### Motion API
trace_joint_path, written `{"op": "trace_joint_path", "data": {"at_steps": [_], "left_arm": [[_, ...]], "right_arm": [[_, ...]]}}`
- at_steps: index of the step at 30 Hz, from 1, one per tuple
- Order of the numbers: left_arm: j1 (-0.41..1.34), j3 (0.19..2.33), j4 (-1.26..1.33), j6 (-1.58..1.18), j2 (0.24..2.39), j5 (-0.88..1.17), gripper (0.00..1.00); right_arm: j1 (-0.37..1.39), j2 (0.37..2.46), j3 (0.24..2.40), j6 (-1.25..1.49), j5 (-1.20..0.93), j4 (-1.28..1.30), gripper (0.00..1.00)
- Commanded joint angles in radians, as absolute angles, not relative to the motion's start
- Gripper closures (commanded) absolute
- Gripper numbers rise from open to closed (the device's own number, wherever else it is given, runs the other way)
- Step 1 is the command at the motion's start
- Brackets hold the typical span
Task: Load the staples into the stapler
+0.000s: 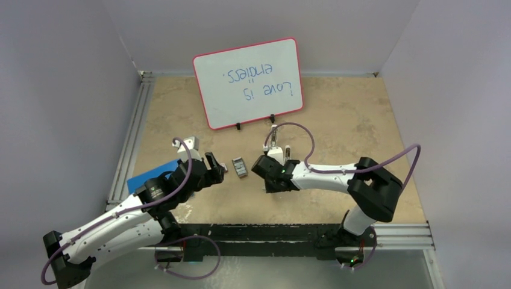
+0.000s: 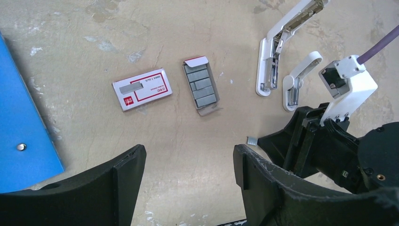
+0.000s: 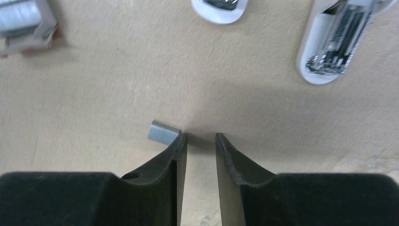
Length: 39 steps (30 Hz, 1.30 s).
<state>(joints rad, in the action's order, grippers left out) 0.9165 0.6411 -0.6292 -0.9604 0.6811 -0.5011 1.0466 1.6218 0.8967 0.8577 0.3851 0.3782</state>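
Observation:
The staples [image 2: 201, 85] are grey strips in an open tray beside its red and white box sleeve [image 2: 141, 88]; the tray also shows in the top view [image 1: 240, 167]. A short loose strip [image 3: 163, 132] lies on the table, touching the outside of my right gripper's left finger. The stapler [image 2: 277, 47] lies opened with its metal channel showing; it also shows in the right wrist view [image 3: 339, 42]. My right gripper [image 3: 201, 137] is low over the table, its jaws a narrow gap apart with nothing between them. My left gripper [image 2: 188, 155] is wide open and empty, short of the tray.
A stubby white object [image 2: 301, 77] lies next to the stapler. A blue board [image 2: 23, 141] lies at the left. A red-framed whiteboard [image 1: 247, 81] stands at the back. Metal rails run along the left and near table edges.

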Motion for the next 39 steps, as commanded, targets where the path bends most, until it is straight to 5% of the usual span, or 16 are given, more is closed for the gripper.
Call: {"op": "trace_joint_path", "data": {"at_steps": [1,8,14,18,30,39], "left_arm": [[0.912,0.64,-0.592,-0.976,0.679,-0.499,0.32],[0.911,0.645,-0.6,-0.976,0.681,-0.501,0.32],[0.911,0.663,-0.613,-0.97,0.683,-0.532,0.32],[0.911,0.715,-0.673,-0.971,0.682,-0.586,0.33],[0.911,0.765,-0.731,-0.965,0.633,-0.647,0.33],[0.911,0.763,-0.736,-0.967,0.648,-0.65,0.32]], "right_arm": [[1.05,1.571,0.856,0.753,0.286,0.326,0.67],[1.05,1.477,0.879,0.658,0.311,0.325,0.63],[1.051,1.481,0.91,0.422,0.19,0.257,0.43],[1.051,1.558,0.962,0.323,0.139,0.271,0.4],[1.051,1.683,1.025,0.03,0.114,0.279,0.48],[1.051,1.731,1.029,-0.029,0.074,0.301,0.63]]}}
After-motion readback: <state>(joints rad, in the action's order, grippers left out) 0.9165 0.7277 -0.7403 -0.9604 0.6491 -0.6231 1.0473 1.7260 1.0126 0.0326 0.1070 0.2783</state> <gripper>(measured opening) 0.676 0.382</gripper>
